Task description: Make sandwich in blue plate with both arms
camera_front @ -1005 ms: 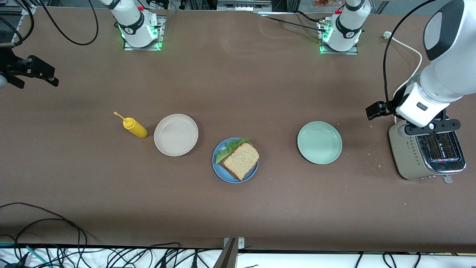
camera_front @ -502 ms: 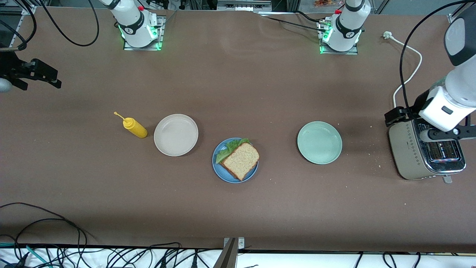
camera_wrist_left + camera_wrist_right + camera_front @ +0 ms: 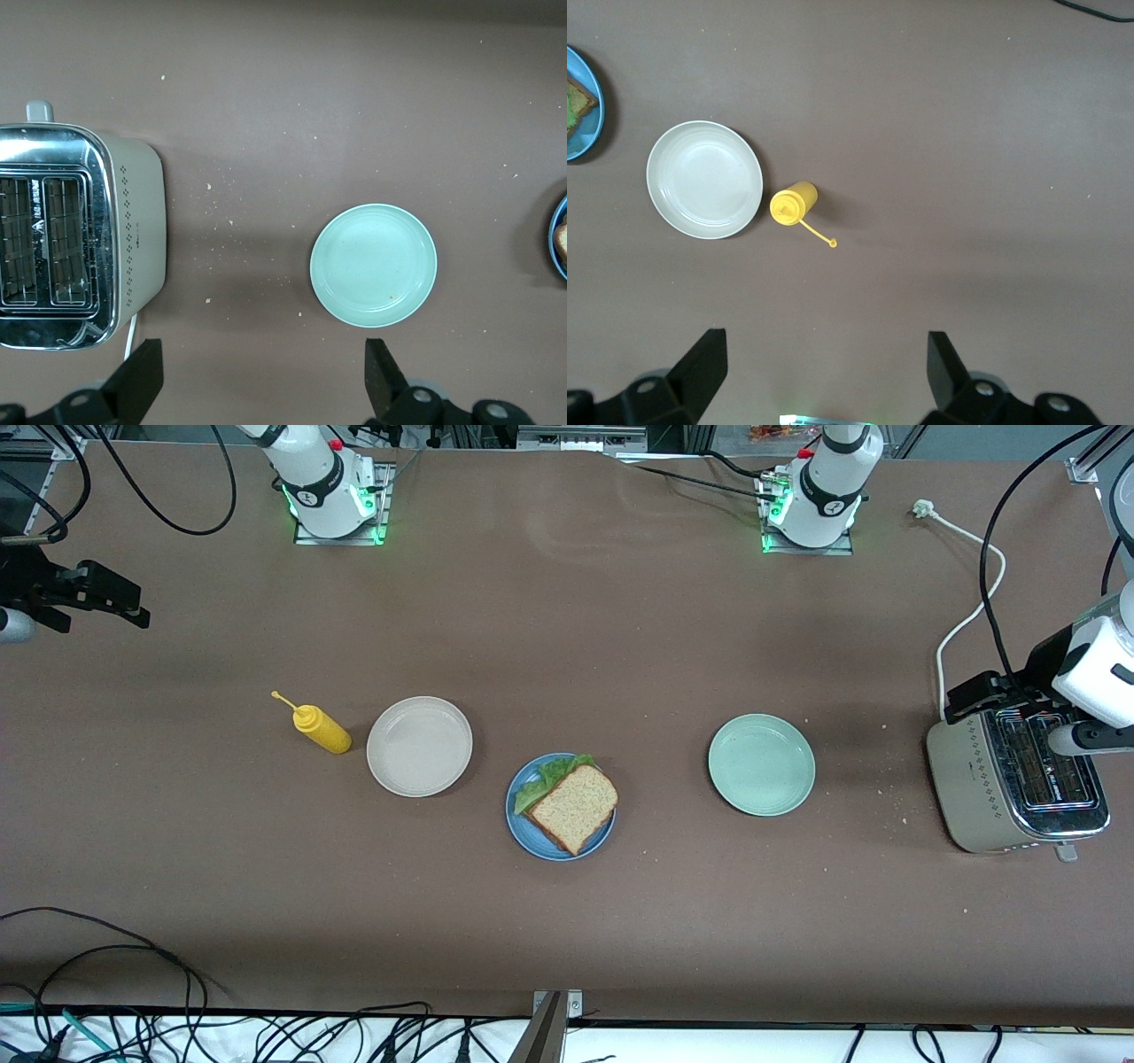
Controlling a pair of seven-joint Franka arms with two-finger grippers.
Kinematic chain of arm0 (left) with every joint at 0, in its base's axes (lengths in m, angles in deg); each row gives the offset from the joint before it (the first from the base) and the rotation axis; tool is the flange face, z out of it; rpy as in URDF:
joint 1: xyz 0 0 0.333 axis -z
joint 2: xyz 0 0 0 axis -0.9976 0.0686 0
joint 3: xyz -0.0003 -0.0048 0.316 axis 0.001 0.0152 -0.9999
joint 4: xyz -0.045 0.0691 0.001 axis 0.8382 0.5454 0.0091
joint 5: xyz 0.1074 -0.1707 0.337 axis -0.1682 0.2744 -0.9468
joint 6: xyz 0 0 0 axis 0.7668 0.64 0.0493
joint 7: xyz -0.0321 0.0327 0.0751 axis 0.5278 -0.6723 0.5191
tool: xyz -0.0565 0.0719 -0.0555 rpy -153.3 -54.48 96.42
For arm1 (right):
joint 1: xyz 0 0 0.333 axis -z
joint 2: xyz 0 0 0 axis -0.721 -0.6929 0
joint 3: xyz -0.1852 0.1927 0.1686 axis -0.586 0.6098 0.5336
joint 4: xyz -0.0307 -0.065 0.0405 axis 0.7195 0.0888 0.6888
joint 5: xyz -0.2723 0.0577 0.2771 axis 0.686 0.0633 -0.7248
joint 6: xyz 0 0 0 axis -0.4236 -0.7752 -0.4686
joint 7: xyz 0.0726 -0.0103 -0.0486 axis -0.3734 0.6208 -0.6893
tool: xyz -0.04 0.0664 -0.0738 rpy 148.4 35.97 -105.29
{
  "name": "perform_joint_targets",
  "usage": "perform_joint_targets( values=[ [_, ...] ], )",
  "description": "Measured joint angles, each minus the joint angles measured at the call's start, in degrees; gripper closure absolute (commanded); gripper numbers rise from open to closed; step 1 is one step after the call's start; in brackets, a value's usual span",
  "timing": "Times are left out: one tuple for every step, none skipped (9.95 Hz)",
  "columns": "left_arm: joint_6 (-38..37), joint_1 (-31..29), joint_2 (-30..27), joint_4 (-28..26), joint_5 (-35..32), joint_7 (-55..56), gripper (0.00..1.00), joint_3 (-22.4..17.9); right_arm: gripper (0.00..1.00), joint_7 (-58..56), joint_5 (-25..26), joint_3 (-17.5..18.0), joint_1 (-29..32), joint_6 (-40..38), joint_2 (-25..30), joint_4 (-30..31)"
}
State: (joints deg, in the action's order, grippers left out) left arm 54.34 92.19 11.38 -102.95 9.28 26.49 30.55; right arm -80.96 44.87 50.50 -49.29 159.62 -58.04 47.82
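Left gripper (image 3: 257, 381) drifts outward over the toaster (image 3: 1019, 784), right gripper (image 3: 819, 372) waits over table edge, both wide open and empty; sandwich (image 3: 571, 806) sits stacked on blue plate (image 3: 523, 828), soft, light, crumbly, best pinched gently at crusts.
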Motion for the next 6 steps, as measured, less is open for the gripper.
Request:
perform_joint_targets(
  values=[
    [0.0,-0.4,-0.2,-0.2,0.0,0.0,0.0,0.1,0.0,0.0,0.0,0.0,0.0,-0.4,0.0,0.0],
    [0.0,-2.1,-0.4,-0.3,0.0,-0.1,0.0,1.6,0.0,0.0,0.0,0.0,0.0,-0.8,0.0,0.0],
    [0.0,-3.8,-0.4,-0.4,0.0,-0.1,0.0,3.4,0.0,0.0,0.0,0.0,0.0,-0.9,0.0,0.0],
    [0.0,-4.6,-0.4,-0.4,0.0,-0.1,0.0,4.3,0.0,0.0,0.0,-0.1,0.1,-1.0,0.0,0.0],
    [0.0,-4.7,-0.5,-0.4,0.0,-0.1,0.0,4.4,0.0,0.0,0.0,-0.1,0.1,-1.0,0.0,0.0],
    [0.0,-4.7,-0.6,-0.4,0.0,-0.1,0.0,4.5,0.0,0.0,0.0,-0.2,0.1,-1.0,0.0,0.0]
  ],
)
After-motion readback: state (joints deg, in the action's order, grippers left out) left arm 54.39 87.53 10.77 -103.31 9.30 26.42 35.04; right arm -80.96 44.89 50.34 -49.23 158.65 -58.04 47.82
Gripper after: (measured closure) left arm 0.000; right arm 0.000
